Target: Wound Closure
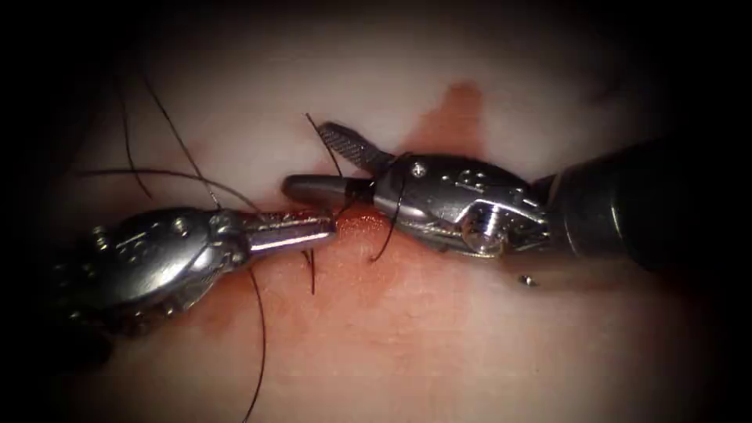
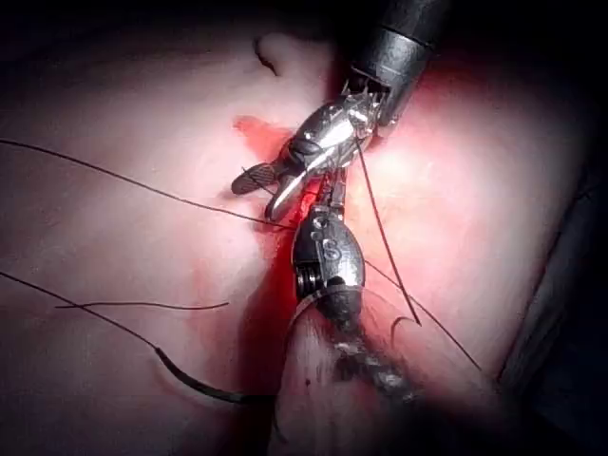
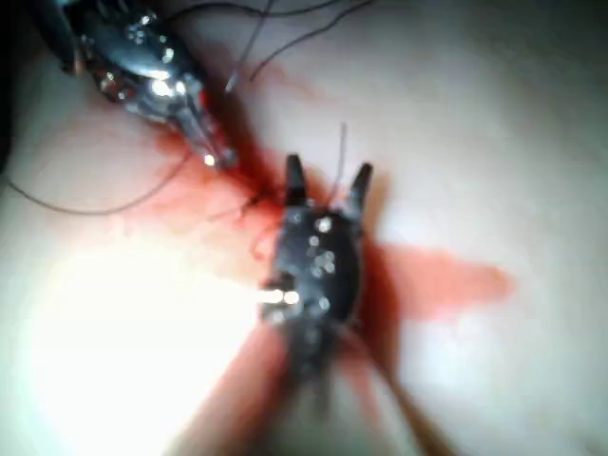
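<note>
Right hand [image 1: 317, 163] spread apart, holding nothing, above the red-stained cut [image 1: 356, 227] on the tissue [image 1: 470, 345]. Left hand [image 1: 325, 231] closed at the cut's left edge; whether clamped on thread [image 1: 258, 345], cannot tell. Thread trailing toward 7 o'clock. Needle [image 2: 195, 383] lying on the tissue, clear of both hands.

dim vignetted edges, central glare on metal, blurred right wrist view

Bright light at the centre, darkness all around the edges.
</note>
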Controlling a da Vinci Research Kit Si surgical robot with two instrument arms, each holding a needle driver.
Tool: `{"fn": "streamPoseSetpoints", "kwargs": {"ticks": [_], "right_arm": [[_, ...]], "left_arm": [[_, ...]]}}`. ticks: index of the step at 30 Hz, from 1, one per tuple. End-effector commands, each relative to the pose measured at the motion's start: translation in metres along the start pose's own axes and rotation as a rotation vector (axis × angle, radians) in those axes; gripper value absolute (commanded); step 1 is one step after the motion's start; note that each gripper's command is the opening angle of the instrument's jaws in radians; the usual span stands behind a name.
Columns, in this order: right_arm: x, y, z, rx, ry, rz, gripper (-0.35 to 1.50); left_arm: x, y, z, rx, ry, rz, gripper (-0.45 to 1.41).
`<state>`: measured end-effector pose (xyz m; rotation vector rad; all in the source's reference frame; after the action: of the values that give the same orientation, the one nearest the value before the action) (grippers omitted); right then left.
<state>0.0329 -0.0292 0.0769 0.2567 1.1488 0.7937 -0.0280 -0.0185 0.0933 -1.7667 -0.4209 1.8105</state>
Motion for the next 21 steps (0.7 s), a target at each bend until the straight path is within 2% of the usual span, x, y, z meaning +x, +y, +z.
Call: {"fn": "streamPoseSetpoints", "kwargs": {"ticks": [1, 6, 13, 18, 21], "right_arm": [[-0.0005, -0.0005, 0.0006, 0.019, -0.005, 0.002, -0.35], [-0.0004, -0.0006, 0.0001, 0.013, -0.009, 0.002, -0.35], [0.0004, -0.0005, -0.0020, -0.046, -0.007, -0.023, -0.35], [0.0009, -0.0018, -0.0031, -0.074, -0.004, -0.040, -0.35], [0.0008, -0.0033, -0.0032, -0.088, -0.026, -0.047, -0.35]], "left_arm": [[-0.0007, 0.0001, 0.0005, -0.003, 0.000, -0.002, -0.45], [-0.0007, 0.0001, 0.0005, -0.004, 0.000, -0.002, -0.45], [-0.0005, -0.0002, 0.0001, -0.009, 0.000, -0.004, -0.45], [0.0015, -0.0021, -0.0010, 0.011, 0.003, -0.019, -0.45], [0.0031, -0.0050, -0.0012, 0.027, -0.030, -0.027, -0.45]]}}
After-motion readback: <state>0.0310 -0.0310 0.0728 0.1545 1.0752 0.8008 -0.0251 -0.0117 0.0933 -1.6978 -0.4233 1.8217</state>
